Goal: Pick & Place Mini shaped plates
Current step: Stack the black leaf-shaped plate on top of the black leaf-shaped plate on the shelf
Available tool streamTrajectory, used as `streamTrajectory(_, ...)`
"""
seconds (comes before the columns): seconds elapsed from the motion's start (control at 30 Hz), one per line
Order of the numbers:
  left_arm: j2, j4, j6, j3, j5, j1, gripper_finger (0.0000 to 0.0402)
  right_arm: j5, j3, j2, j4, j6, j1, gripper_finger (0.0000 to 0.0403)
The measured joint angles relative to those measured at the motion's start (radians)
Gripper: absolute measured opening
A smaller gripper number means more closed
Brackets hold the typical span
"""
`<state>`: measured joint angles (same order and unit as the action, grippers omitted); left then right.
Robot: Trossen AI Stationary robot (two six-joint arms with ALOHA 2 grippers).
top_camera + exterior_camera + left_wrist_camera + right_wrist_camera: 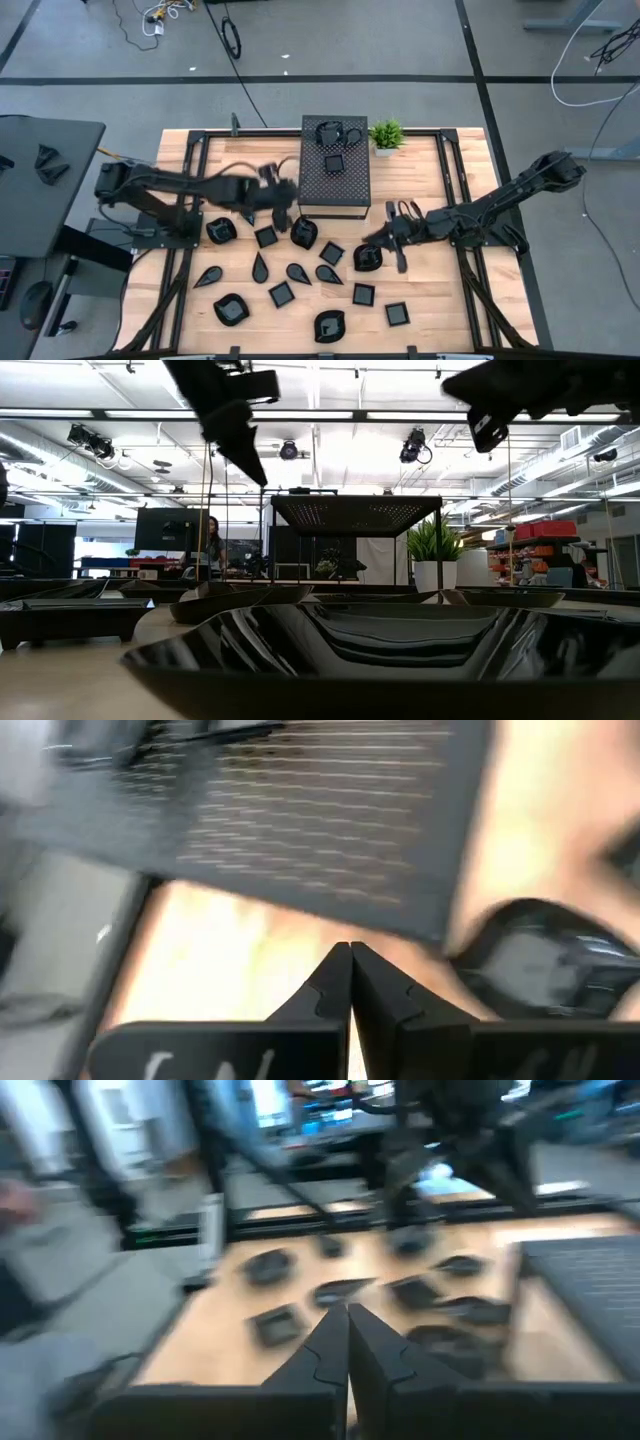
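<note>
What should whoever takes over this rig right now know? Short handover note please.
Left gripper: shut, empty, just left of the box's front corner, above the plates.
Right gripper: shut, empty, right of centre, by a rounded plate.
Plates: three lie on top of the box, a rounded one and a small teardrop one at the back and a square one nearer the front. More than a dozen are spread on the table in front of the box, such as the square one at front right.
Done: apparently three placed.
Left: the plates on the table; neither arm holds one.
</note>
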<state>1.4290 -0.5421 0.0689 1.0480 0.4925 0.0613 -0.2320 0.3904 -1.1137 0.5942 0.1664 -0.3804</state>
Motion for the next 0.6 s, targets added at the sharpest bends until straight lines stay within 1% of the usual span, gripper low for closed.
streamTrajectory(0.07,-0.011,0.129,0.007,-0.085,-0.018,0.041,0.0014,0.045,0.000,0.000,-0.005,0.040,0.000,0.0008)
streamTrajectory(0.23,-0.010,0.445,0.036,-0.244,-0.058,0.121,0.0008,0.039,0.003,0.000,-0.015,0.063,0.006,0.0014)
streamTrajectory(0.3,-0.008,0.522,0.053,-0.290,-0.071,0.143,0.0007,0.038,0.031,0.000,-0.057,0.074,-0.002,0.0022)
streamTrajectory(0.37,-0.007,0.586,0.076,-0.321,-0.070,0.160,0.0007,0.038,0.077,0.000,-0.151,0.096,-0.019,0.0031)
streamTrajectory(0.47,-0.008,0.619,0.085,-0.342,-0.052,0.175,0.0011,0.018,0.176,-0.001,-0.375,0.112,-0.056,0.0047)
streamTrajectory(0.6,-0.008,0.637,0.085,-0.343,-0.048,0.188,0.0012,-0.106,0.298,-0.019,-0.668,0.123,-0.112,0.0066)
